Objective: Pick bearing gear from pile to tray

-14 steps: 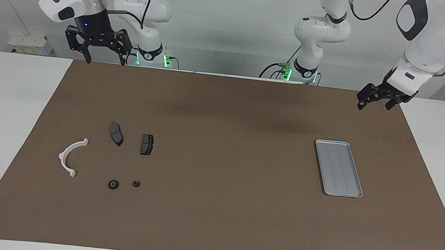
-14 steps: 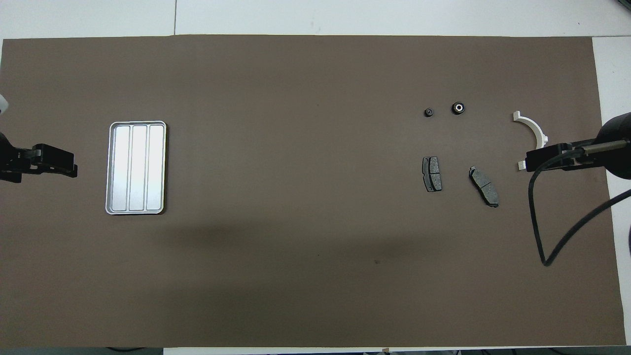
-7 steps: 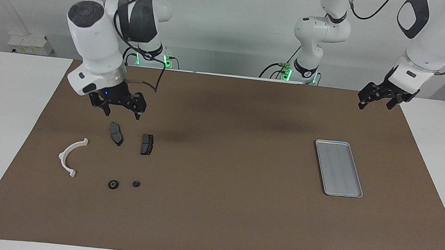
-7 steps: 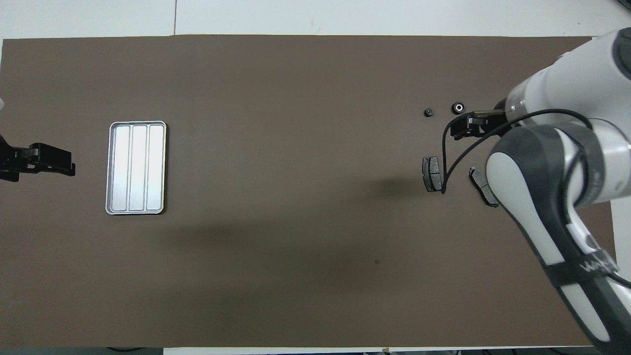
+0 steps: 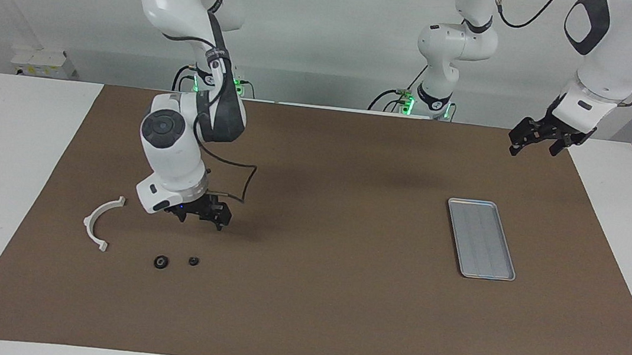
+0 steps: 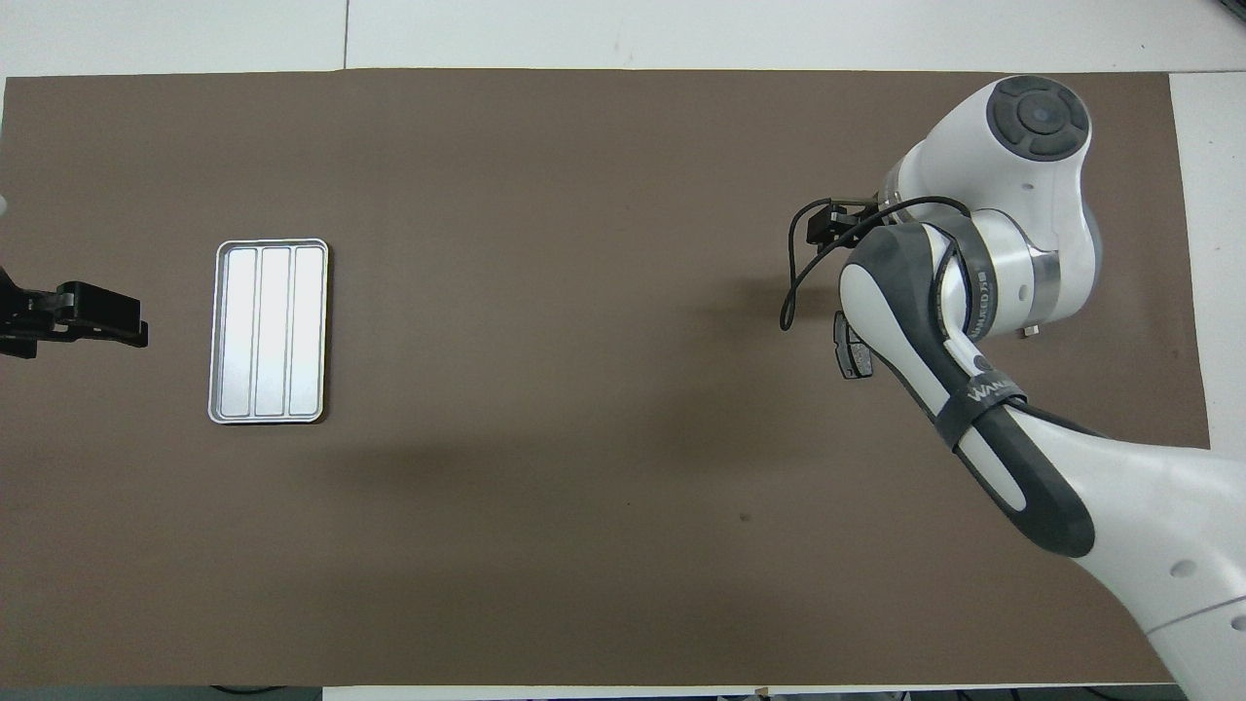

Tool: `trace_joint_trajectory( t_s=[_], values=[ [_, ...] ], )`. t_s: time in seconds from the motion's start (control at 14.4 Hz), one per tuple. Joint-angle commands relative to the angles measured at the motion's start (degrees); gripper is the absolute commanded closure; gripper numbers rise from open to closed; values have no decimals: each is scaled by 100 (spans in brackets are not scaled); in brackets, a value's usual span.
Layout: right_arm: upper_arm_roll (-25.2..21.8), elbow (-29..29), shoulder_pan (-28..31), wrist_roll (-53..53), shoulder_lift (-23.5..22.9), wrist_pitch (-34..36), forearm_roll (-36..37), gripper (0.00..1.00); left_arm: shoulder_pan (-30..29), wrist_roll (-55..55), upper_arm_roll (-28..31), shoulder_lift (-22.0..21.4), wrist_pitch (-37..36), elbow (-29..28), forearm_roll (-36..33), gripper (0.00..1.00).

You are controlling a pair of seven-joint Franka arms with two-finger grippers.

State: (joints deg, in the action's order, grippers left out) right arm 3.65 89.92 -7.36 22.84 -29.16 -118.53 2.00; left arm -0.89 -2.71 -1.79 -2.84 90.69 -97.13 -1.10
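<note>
A brown mat (image 5: 314, 296) covered most of a white table. Toward the right arm's end lay the pile: a white curved arc (image 5: 98, 222), and at about four o'clock from it in the facing view two small black round pieces, the larger (image 5: 161, 262) beside the smaller (image 5: 193, 260). Both sat on the mat, apart from each other.

The right gripper (image 5: 201, 216) hung low over the mat, at roughly twelve o'clock from the smaller round piece in the facing view and clear of it. Its jaws pointed down and were apart. The right arm's white body hid most of the pile from overhead; most of one dark grey brake pad (image 6: 847, 350) showed beside the arm.

The silver-grey tray (image 5: 481, 239) lay toward the left arm's end of the table, well apart from the pile, with nothing in it. The left gripper (image 5: 534, 138) waited in the air near the mat's corner, at about one o'clock from the tray in the facing view; its jaws stood apart.
</note>
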Motion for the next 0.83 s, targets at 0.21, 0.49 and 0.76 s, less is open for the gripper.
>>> trace_joint_trajectory(
  t_s=[0.21, 0.49, 0.76],
  values=[
    [-40, -1371, -2, 555, -1327, 252, 467, 0, 63, -72, 47, -138, 159, -183, 49, 0],
    [-40, -1565, 68, 801, -1557, 234, 512, 0, 167, -247, 39, -278, 467, -534, 49, 0],
    [-49, -1575, 95, 836, -1575, 121, 512, 5, 177, -256, 39, -358, 643, -702, 49, 0]
  ],
)
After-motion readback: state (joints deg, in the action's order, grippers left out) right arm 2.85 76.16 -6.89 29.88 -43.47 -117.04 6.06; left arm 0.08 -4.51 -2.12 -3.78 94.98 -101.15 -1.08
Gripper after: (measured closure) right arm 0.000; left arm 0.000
